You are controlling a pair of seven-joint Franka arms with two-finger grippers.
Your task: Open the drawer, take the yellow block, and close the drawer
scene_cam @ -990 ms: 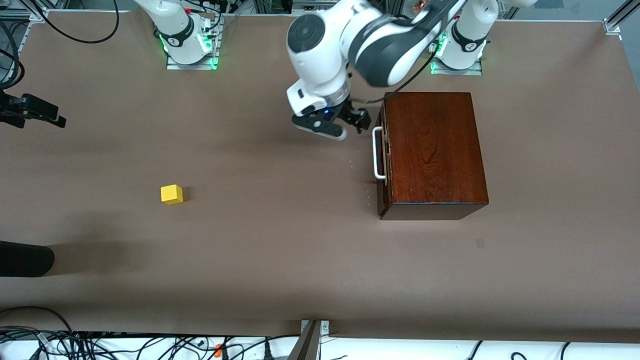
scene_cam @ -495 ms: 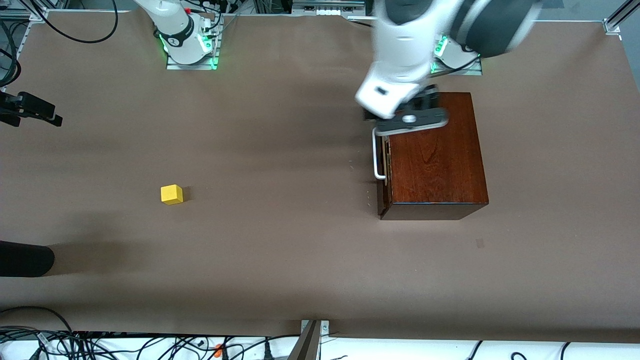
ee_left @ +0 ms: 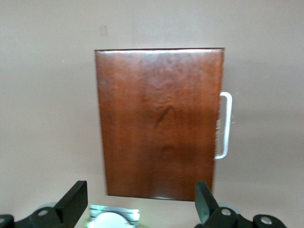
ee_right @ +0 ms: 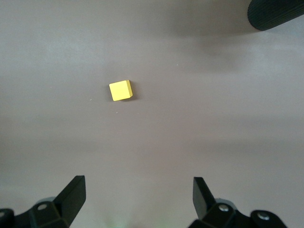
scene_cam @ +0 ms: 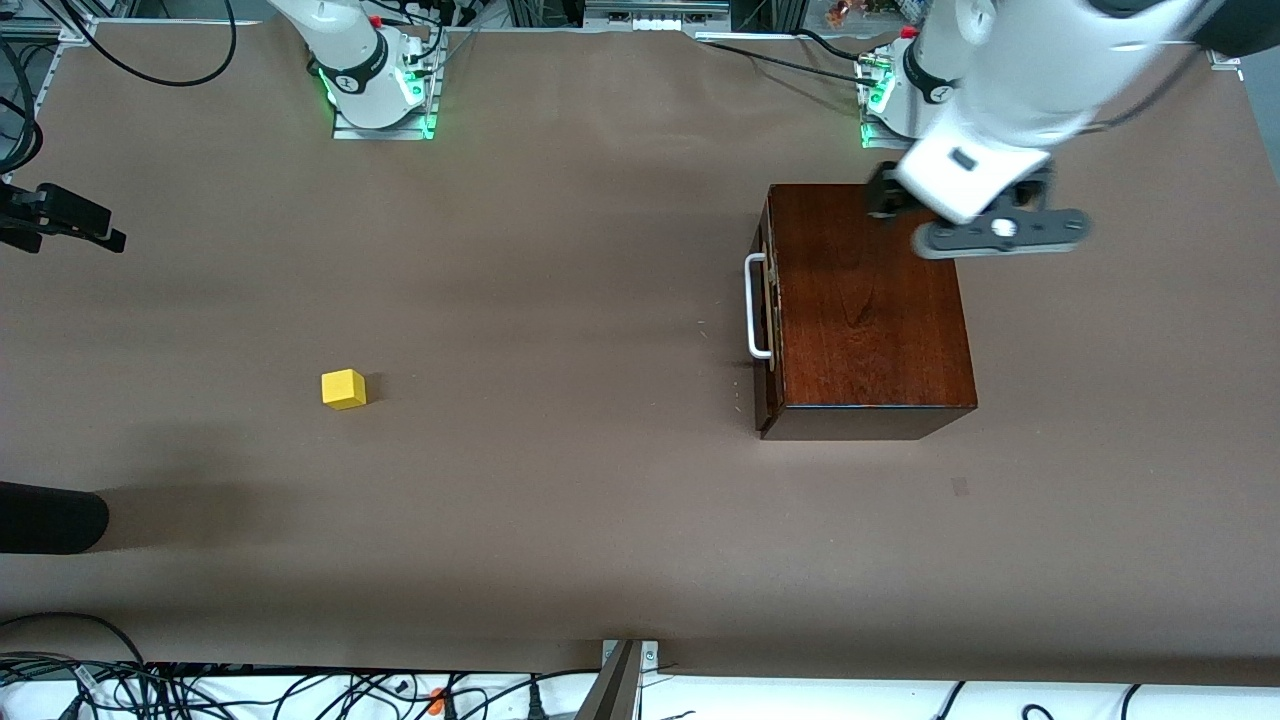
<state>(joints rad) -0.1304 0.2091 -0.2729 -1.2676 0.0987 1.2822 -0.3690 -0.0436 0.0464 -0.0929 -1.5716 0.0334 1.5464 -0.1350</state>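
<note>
Desk brown: left pincer (ee_left: 137,209), open and empty, has swung over the box (scene_cam: 865,300); drawer (scene_cam: 764,305) shut, yellow block (scene_cam: 343,389) outside; right pincer (ee_right: 137,202) open.

A desk (scene_cam: 560,520) covered in matte brown sheeting is seen, bare over most of its surface. A black rounded object (scene_cam: 50,517) is laid on the desk at the edge toward the right arm's end, near the front camera, and a soft shadow is cast beside it. The right arm's black gripper is seen over the same edge of the desk, farther from the camera. A small darker patch (scene_cam: 960,486) is marked on the desk toward the left arm's end. A metal bracket (scene_cam: 625,662) is fixed at the middle of the desk's near edge, and tangled cables (scene_cam: 150,690) are gathered just below that edge. A black cable (scene_cam: 150,65) is looped over the desk's corner farthest from the camera.
</note>
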